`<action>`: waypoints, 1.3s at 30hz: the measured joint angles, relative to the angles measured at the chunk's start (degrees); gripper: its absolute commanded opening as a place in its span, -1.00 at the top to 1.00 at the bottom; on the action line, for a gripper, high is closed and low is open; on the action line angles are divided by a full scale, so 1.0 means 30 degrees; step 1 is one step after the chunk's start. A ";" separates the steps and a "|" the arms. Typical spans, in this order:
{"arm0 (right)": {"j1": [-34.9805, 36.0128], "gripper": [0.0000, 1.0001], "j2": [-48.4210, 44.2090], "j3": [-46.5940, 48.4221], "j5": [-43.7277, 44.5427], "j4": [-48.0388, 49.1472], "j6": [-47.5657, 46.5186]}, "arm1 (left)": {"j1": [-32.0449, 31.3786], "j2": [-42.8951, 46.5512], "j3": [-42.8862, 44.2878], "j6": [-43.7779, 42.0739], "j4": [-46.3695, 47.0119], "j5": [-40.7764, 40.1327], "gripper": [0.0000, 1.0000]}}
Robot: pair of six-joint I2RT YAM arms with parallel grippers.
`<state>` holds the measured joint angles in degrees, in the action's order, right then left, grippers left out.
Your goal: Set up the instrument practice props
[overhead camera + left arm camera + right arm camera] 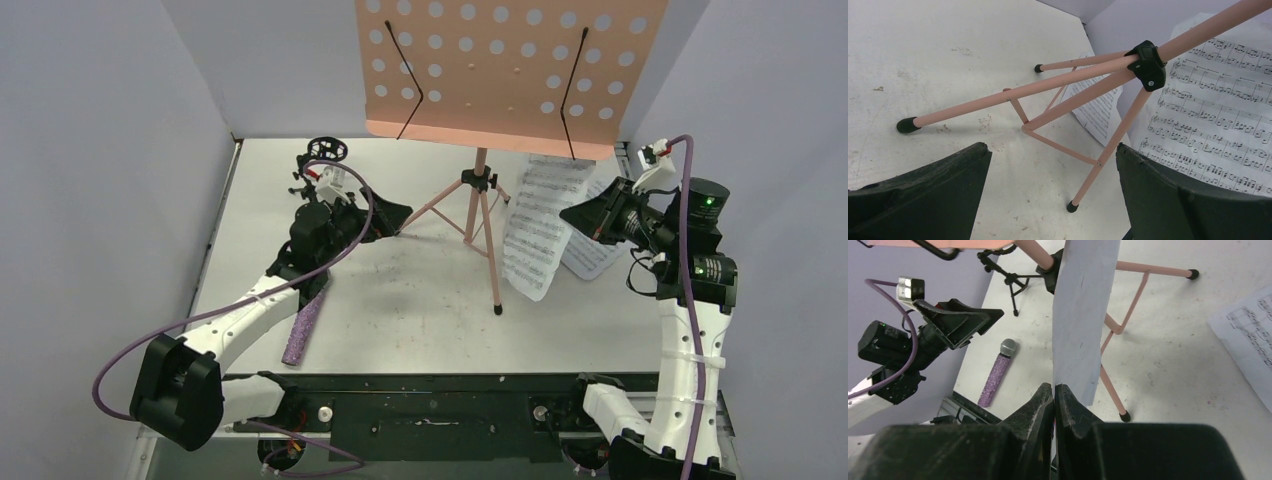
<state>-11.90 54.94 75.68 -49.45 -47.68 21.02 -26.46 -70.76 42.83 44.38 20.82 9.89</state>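
**On the desk: stand up, one page pinched, mic lying flat**

Mid-desk, toward the back, the pink music stand stood on its three legs, and its perforated tray had no paper on it. My right tool was clenched on the edge of one sheet-music page. It held the page up on edge just to the right of the stand's pole. I couldn't tell whether the page's bottom corner was touching the desk. A second page lay flat behind it, near the right wall.

My left tool was released, its jaws spread wide and pointed at the stand's legs from the left. It was close to them, but nothing was between the jaws.

The purple glitter microphone lay flat near the front left of the desk. From overhead it was partly tucked under my left arm. The little black mic stand was upright in the back left corner, ring on top, well apart from the mic.
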 measured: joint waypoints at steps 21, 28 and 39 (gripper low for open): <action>0.5246 0.89 0.0277 -0.0554 -0.2127 0.3111 0.2929 | 0.0153 0.1122 -0.0117 0.0539 0.0255 -0.0080 -0.93; 1.2116 0.89 0.2302 0.0219 0.0648 0.3599 0.2856 | 0.0437 0.1574 -0.0780 0.0576 0.1246 0.0277 -0.95; 1.6021 0.89 0.4823 0.3592 0.2470 0.4306 0.1100 | 0.1144 0.4962 -0.4240 -0.0007 0.3220 -0.0138 -0.93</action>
<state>36.16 69.41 86.46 -42.04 -34.76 24.32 -23.03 -55.88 30.11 44.36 30.48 9.47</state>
